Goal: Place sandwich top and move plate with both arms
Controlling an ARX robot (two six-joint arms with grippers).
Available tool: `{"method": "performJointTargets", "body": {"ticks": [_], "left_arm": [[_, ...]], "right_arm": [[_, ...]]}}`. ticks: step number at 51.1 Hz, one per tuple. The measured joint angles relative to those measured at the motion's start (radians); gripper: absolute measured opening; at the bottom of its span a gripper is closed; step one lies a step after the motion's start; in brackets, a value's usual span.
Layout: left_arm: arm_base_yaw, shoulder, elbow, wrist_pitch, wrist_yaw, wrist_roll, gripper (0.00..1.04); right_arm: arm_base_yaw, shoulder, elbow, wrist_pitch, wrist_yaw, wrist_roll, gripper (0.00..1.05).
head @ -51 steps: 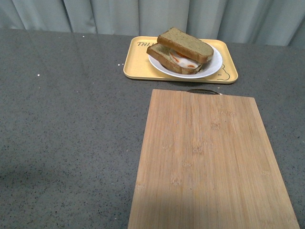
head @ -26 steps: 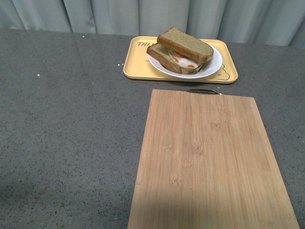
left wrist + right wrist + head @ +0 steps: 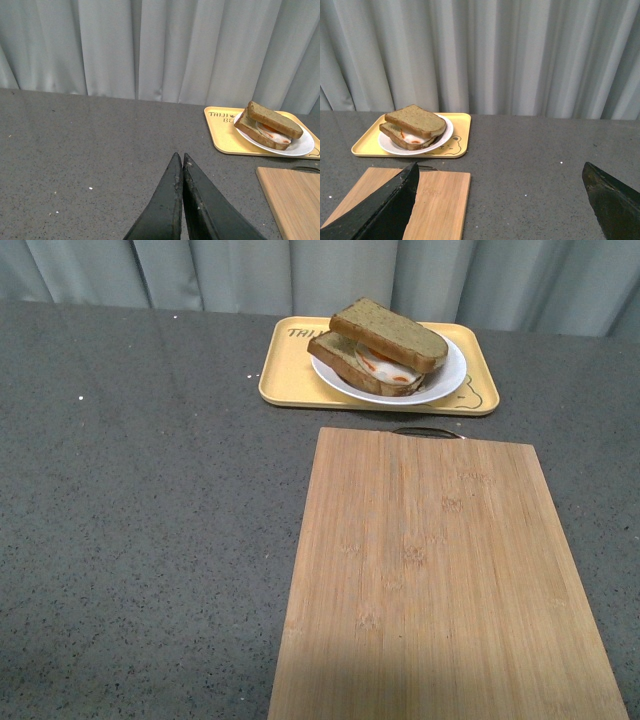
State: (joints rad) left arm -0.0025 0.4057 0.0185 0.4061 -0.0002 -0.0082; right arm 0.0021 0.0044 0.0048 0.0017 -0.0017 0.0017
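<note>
The sandwich top [image 3: 390,332], a plain brown bread slice, lies tilted on a lower slice with fried egg, on the white plate [image 3: 448,375] at the back of the table. It also shows in the left wrist view as the sandwich top [image 3: 274,119] on the plate [image 3: 302,146], and in the right wrist view as the sandwich top [image 3: 416,120] on the plate [image 3: 446,135]. Neither arm shows in the front view. My left gripper [image 3: 179,158] is shut with nothing in it, far from the plate. My right gripper [image 3: 501,169] is wide open and empty.
The plate rests on a yellow tray [image 3: 283,365] with a bear drawing. A bamboo cutting board [image 3: 440,580] lies in front of the tray, on the dark speckled tabletop [image 3: 140,500]. Grey curtains hang behind.
</note>
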Motion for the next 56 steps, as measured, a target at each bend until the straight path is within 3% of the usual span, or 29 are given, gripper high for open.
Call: {"method": "performJointTargets", "body": {"ticks": [34, 38, 49, 51, 56], "left_arm": [[0.000, -0.233, 0.000, -0.231, 0.000, 0.000, 0.04], [0.000, -0.359, 0.000, -0.389, 0.000, 0.000, 0.04], [0.000, -0.400, 0.000, -0.404, 0.000, 0.000, 0.04], [0.000, -0.401, 0.000, -0.404, 0.000, 0.000, 0.08], [0.000, -0.401, 0.000, -0.404, 0.000, 0.000, 0.31]], "right_arm": [[0.000, 0.000, 0.000, 0.000, 0.000, 0.000, 0.95], [0.000, 0.000, 0.000, 0.000, 0.000, 0.000, 0.95], [0.000, 0.000, 0.000, 0.000, 0.000, 0.000, 0.95], [0.000, 0.000, 0.000, 0.000, 0.000, 0.000, 0.95], [0.000, 0.000, 0.000, 0.000, 0.000, 0.000, 0.95]]}}
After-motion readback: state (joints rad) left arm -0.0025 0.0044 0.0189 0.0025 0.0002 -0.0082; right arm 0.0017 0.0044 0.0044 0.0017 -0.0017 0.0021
